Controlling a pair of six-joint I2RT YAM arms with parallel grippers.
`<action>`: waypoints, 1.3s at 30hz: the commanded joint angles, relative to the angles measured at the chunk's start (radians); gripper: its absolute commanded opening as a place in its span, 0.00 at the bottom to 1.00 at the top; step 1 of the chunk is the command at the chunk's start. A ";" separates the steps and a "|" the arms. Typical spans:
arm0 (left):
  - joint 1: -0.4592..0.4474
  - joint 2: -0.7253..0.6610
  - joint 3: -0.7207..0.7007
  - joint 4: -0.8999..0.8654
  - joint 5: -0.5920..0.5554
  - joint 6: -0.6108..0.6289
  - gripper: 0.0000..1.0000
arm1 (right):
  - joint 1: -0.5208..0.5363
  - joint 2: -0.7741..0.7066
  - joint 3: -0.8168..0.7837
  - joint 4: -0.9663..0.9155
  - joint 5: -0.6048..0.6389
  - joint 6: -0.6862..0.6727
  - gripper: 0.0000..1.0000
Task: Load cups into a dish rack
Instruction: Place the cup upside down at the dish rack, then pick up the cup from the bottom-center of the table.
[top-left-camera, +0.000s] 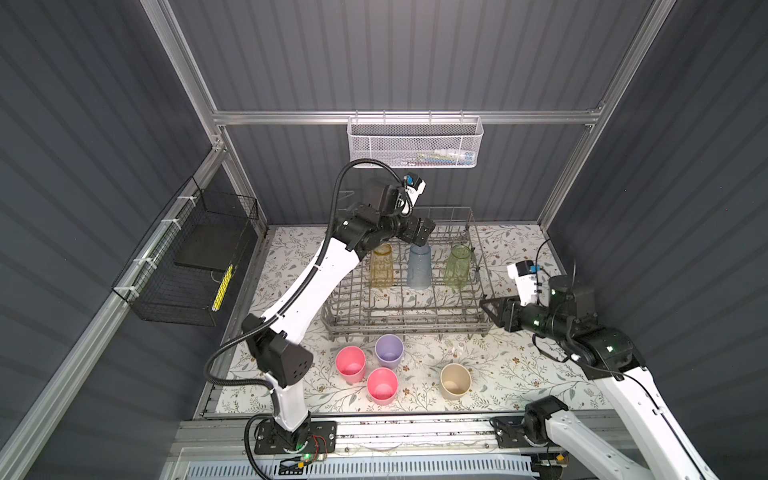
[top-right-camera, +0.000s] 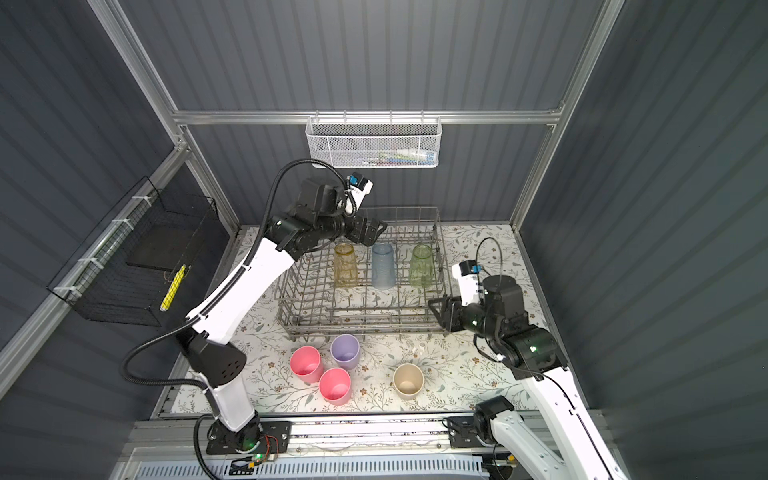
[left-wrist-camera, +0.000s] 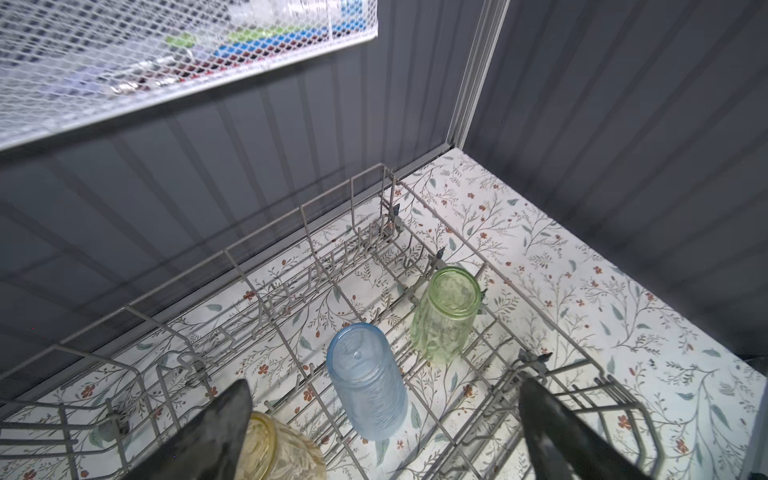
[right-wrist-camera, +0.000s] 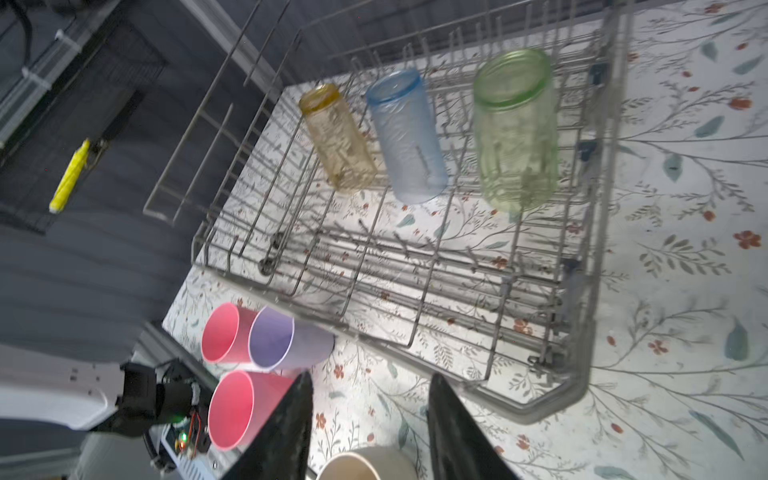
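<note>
I read this as lab robot test cell: grey ribbed panels (top-left-camera: 395, 54) on aluminium frame (top-left-camera: 291, 117), left arm (top-left-camera: 299, 291) and right arm (top-left-camera: 623, 395) bolted to rail (top-left-camera: 415, 432) at 6 o'clock, white mesh basket (top-left-camera: 415, 143) at 12, black wire basket (top-left-camera: 187, 270) at 9, floral-lined counter (top-left-camera: 519, 374).

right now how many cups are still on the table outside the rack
4. A pink cup and a lilac cup stand in front of the dish rack, a second pink cup nearer the front edge, the beige cup apart to the right. None seems hidden.
</note>
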 joint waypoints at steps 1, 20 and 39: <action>0.000 -0.076 -0.115 0.111 0.026 -0.041 1.00 | 0.138 -0.010 -0.004 -0.130 0.174 -0.001 0.46; 0.001 -0.166 -0.255 0.158 0.036 -0.058 1.00 | 0.632 0.107 -0.187 -0.243 0.442 0.315 0.42; 0.000 -0.170 -0.270 0.154 0.038 -0.060 1.00 | 0.661 0.168 -0.293 -0.124 0.511 0.402 0.22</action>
